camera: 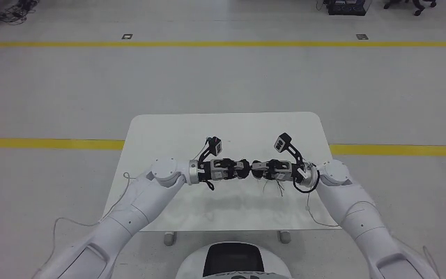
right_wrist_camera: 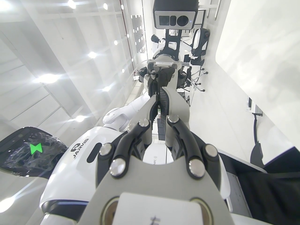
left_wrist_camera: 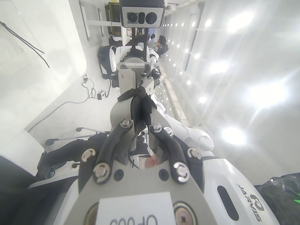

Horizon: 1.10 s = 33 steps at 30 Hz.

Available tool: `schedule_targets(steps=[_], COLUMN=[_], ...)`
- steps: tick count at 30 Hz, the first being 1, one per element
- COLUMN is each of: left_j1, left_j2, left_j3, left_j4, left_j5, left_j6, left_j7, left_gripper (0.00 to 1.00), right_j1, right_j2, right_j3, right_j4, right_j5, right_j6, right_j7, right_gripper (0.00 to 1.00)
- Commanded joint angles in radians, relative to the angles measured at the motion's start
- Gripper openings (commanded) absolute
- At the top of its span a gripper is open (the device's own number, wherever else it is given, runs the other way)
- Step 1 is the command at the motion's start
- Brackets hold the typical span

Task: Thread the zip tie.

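– Top view first: where is the zip tie?
– Held up over the table (camera: 160,132), about the middle of its top and a little toward its right edge. The left gripper (camera: 241,169) and the right gripper (camera: 260,169) meet there tip to tip.
– What does it look like?
– In the left wrist view the zip tie (left_wrist_camera: 131,94) is hard to make out. The broad black shapes at the tips of the right gripper are its rubber fingertips.
– And the jaws?
– Both pairs are drawn almost together. In the right wrist view the grey fingers (right_wrist_camera: 148,108) have ribbed black rubber pads.
– Anything else close by?
– Thin dark strands (camera: 277,187) just on the robot's side of the right gripper. I cannot tell whether they hang or lie on the table.
– Room to move?
– Both wrist views show the table's white top well apart from the grippers. Its far edge and both side edges are also well apart from them, with wide white top between. The near edge is closer, under the forearms. A yellow line (camera: 63,144) on the grey floor runs out from either side of the table.
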Motion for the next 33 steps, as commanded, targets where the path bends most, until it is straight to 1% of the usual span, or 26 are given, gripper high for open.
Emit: schedule_targets(steps=[1, 3, 4, 5, 11, 15, 17, 18, 19, 25, 26, 28, 29, 31, 32, 33], left_j1=[0.0, 0.0, -0.001, -0.001, -0.005, -0.003, -0.002, -0.006, -0.008, -0.008, -0.007, -0.004, 0.001, 0.005, 0.007, 0.009], left_j2=[0.0, -0.001, -0.001, -0.001, 0.0, 0.001, 0.002, 0.004, 0.005, 0.005, 0.005, 0.007, 0.008, 0.012, 0.015, 0.018], left_j3=[0.0, 0.001, 0.001, 0.001, 0.003, 0.0, -0.003, -0.008, -0.014, -0.014, -0.014, -0.013, -0.014, -0.025, -0.031, -0.04], left_j4=[0.001, 0.001, 0.002, 0.002, 0.007, 0.009, 0.01, 0.012, 0.007, 0.007, 0.007, 0.013, 0.012, 0.018, 0.021, 0.022], left_j5=[0.0, 0.001, 0.001, 0.001, 0.027, 0.042, 0.051, 0.069, 0.104, 0.104, 0.107, 0.156, 0.159, 0.153, 0.154, 0.154], left_j6=[0.0, 0.0, -0.001, -0.001, -0.009, -0.036, -0.064, -0.092, -0.131, -0.131, -0.13, -0.12, -0.115, -0.12, -0.124, -0.127], left_j7=[0.0, -0.001, -0.001, -0.001, 0.003, 0.006, 0.001, 0.009, 0.035, 0.035, 0.041, 0.091, 0.102, 0.095, 0.092, 0.088], left_gripper=[0.0, 0.0, 0.0, 0.0, 0.0, 0.0, 0.0, 0.0, 0.0, 0.0, 0.0, 0.0, 0.0, 0.0, 0.0, 0.0], right_j1=[0.0, -0.001, -0.001, -0.002, -0.008, -0.017, -0.024, -0.024, -0.024, -0.024, -0.024, -0.024, -0.025, -0.028, -0.035, -0.042], right_j2=[0.0, 0.0, 0.0, 0.0, 0.003, 0.009, 0.013, 0.013, 0.013, 0.013, 0.013, 0.013, 0.015, 0.023, 0.029, 0.037], right_j3=[0.0, 0.0, 0.0, 0.001, 0.019, 0.041, 0.056, 0.056, 0.056, 0.056, 0.056, 0.056, 0.059, 0.072, 0.083, 0.098], right_j4=[0.0, 0.0, 0.0, 0.001, 0.006, 0.001, -0.005, -0.005, -0.005, -0.005, -0.005, -0.005, -0.012, -0.038, -0.054, -0.077], right_j5=[0.001, 0.0, 0.0, 0.002, 0.015, 0.009, 0.007, 0.007, 0.007, 0.007, 0.007, 0.007, -0.021, -0.106, -0.139, -0.195], right_j6=[0.0, -0.001, -0.001, -0.001, -0.001, -0.012, -0.019, -0.019, -0.019, -0.019, -0.019, -0.019, -0.023, -0.025, -0.021, -0.011], right_j7=[-0.001, 0.0, 0.0, 0.0, -0.011, -0.03, -0.04, -0.04, -0.04, -0.04, -0.04, -0.04, -0.072, -0.126, -0.147, -0.177], right_gripper=[0.0, 0.0, 0.03, 1.0, 1.0, 1.0, 1.0, 1.0, 1.0, 1.0, 1.0, 1.0, 1.0, 1.0, 1.0, 1.0])
